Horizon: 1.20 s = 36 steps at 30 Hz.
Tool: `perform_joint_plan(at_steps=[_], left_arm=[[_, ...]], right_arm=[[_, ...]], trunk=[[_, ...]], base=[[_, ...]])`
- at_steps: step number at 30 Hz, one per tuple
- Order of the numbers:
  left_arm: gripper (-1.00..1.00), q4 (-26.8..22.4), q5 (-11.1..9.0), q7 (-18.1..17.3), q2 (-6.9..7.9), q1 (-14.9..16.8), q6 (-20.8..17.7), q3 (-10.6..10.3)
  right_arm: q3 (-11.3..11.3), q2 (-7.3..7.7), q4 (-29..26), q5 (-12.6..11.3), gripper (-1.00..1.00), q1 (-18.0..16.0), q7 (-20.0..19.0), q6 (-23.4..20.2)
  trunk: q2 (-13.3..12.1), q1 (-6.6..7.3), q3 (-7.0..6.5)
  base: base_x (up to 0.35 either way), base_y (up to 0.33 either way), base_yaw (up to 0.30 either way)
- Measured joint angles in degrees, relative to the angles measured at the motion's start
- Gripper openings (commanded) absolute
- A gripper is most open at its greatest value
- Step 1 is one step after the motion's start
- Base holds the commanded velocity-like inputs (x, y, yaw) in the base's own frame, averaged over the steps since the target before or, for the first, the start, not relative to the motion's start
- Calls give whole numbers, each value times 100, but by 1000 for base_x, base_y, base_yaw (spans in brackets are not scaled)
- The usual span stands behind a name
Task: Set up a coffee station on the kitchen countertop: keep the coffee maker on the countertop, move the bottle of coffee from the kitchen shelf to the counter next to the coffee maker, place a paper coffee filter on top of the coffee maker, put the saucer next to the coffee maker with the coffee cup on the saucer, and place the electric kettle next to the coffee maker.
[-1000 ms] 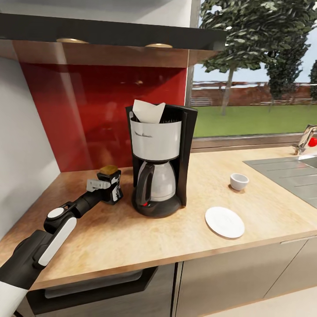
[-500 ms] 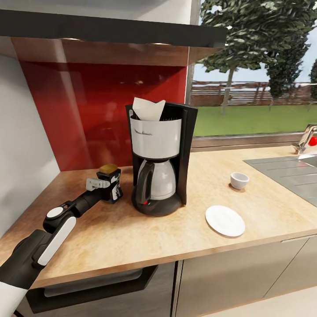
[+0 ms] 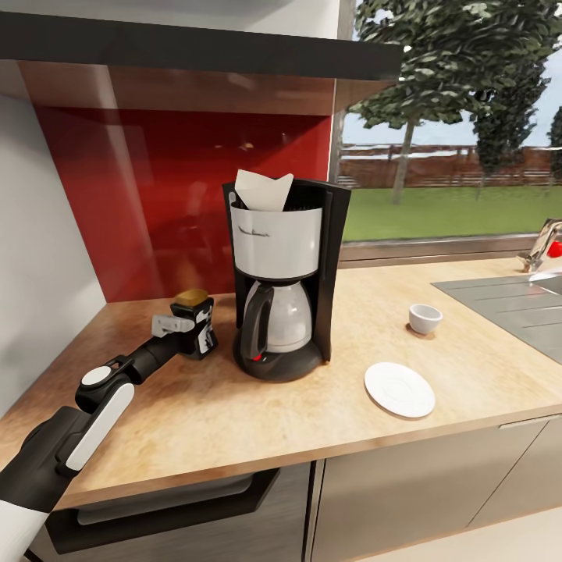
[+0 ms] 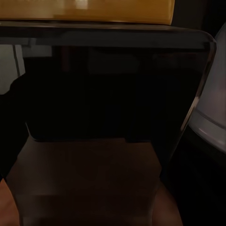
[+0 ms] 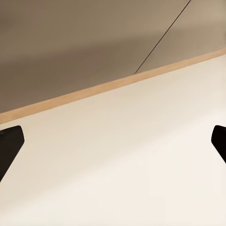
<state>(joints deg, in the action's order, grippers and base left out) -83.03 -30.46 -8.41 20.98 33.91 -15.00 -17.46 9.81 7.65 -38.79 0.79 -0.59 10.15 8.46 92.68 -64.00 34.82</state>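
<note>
Because the bottle of coffee [image 3: 195, 324] belongs beside the coffee maker [image 3: 282, 281], I have my left gripper [image 3: 187, 328] closed around its dark body, holding it upright on the countertop [image 3: 234, 421] just to the maker's left, close to the red backsplash [image 3: 179, 195]. My left wrist camera sits right against the bottle, its yellow cap [image 4: 84, 9] at one edge and the carafe [image 4: 212, 103] alongside. The paper coffee filter [image 3: 264, 191] already stands in the maker's top. The coffee cup [image 3: 425, 319] rests apart from the saucer [image 3: 399, 389], both on the maker's other side. My right gripper [image 5: 113, 146] hangs with fingers spread wide, empty, over pale floor. Against half a second back, bottle and left arm sit almost where they were; only the head's view has drifted slightly.
</note>
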Motion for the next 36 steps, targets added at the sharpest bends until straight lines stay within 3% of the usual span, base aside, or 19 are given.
perform_joint_plan(at_steps=[5, 6, 36], left_arm=[[-100, 1, 1, 0, -1, 1, -1, 0], [100, 1, -1, 0, -1, 1, -1, 0], [100, 125, -6, -2, 0, -3, -7, -61]], right_arm=[[-1, 0, 0, 0, 100, 0, 0, 0], [1, 0, 0, 0, 100, 0, 0, 0], [1, 0, 0, 0, 100, 1, 0, 0]], trunk=[[0, 0, 0], [0, 0, 0], [-1, -1, 1]], base=[[0, 0, 0], [0, 0, 0], [0, 0, 0]])
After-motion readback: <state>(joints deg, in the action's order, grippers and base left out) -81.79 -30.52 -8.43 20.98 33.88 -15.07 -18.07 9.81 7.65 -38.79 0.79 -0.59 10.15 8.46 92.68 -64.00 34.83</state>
